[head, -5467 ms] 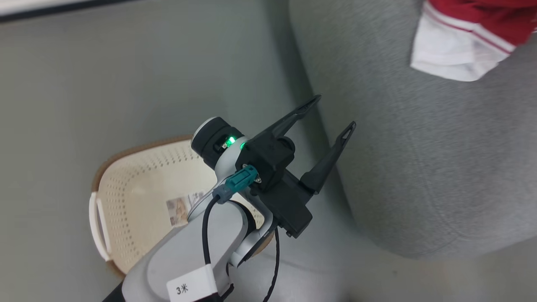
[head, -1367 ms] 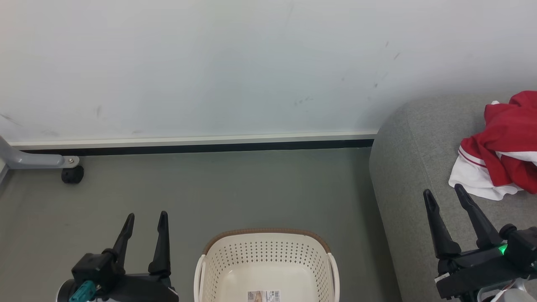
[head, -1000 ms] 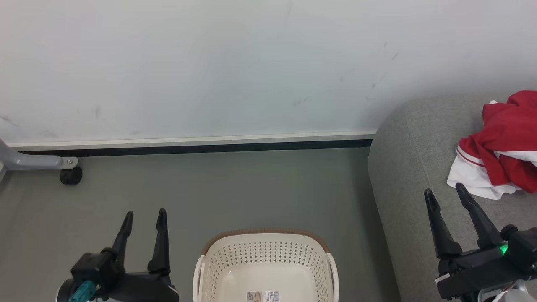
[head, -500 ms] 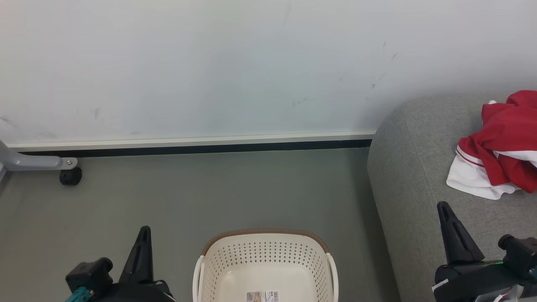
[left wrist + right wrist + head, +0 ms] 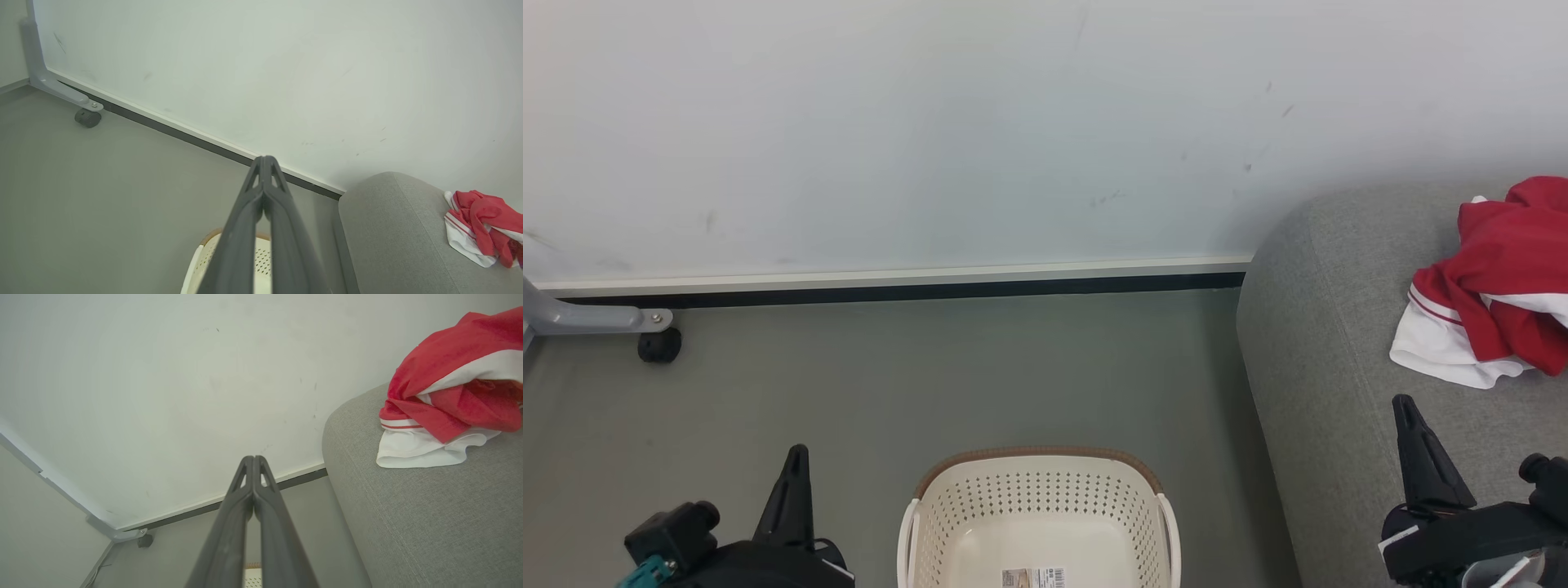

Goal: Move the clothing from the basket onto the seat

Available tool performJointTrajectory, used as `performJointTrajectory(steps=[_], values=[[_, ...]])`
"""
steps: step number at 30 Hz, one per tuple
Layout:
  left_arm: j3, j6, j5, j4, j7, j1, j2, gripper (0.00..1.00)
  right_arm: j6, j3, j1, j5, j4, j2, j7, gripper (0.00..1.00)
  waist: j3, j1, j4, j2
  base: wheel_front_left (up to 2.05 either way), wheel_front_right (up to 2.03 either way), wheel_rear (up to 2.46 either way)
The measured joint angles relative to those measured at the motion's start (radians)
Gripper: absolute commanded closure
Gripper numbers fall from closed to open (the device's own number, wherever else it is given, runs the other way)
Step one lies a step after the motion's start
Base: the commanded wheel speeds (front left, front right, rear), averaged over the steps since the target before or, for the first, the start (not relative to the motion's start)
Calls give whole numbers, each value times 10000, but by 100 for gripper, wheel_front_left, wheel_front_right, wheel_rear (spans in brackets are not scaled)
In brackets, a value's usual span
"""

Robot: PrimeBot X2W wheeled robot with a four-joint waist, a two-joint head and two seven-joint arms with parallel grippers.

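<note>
The red and white clothing point(image 5: 1494, 286) lies bunched on the grey seat point(image 5: 1331, 343) at the right; it also appears as clothing point(image 5: 482, 224) and clothing point(image 5: 449, 396) in the wrist views. The cream basket point(image 5: 1037, 514) with a brown rim stands on the floor at bottom centre, holding only a paper label point(image 5: 1033, 577). My left gripper point(image 5: 796, 457) is shut and holds nothing, low to the left of the basket. My right gripper point(image 5: 1403, 406) is shut and holds nothing, over the seat's front, below the clothing. Both wrist views show fingertips point(image 5: 264, 161) pressed together, as are fingertips point(image 5: 252, 460).
A white wall with a dark baseboard point(image 5: 890, 287) runs behind. A grey frame leg with a black caster point(image 5: 658, 345) stands at the far left. Grey floor point(image 5: 931, 376) lies between basket and wall.
Both grippers have gone from open to shut with nothing in them, and both have sunk slightly toward the bottom of the head view. Clothing and basket have stayed put.
</note>
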Motion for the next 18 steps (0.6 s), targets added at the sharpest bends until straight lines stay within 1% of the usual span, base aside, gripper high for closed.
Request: performJointTrajectory(steps=[13, 18], values=[[487, -265, -1352, 86, 481, -4, -184, 100, 176, -606, -54, 1367, 284, 428, 439, 100, -20, 0, -17, 0, 0, 0, 0], [646, -437, -1862, 119, 627, -7, -251, 100, 234, -836, -65, 1900, 384, 581, 650, 100, -28, 0, -24, 0, 0, 0, 0]])
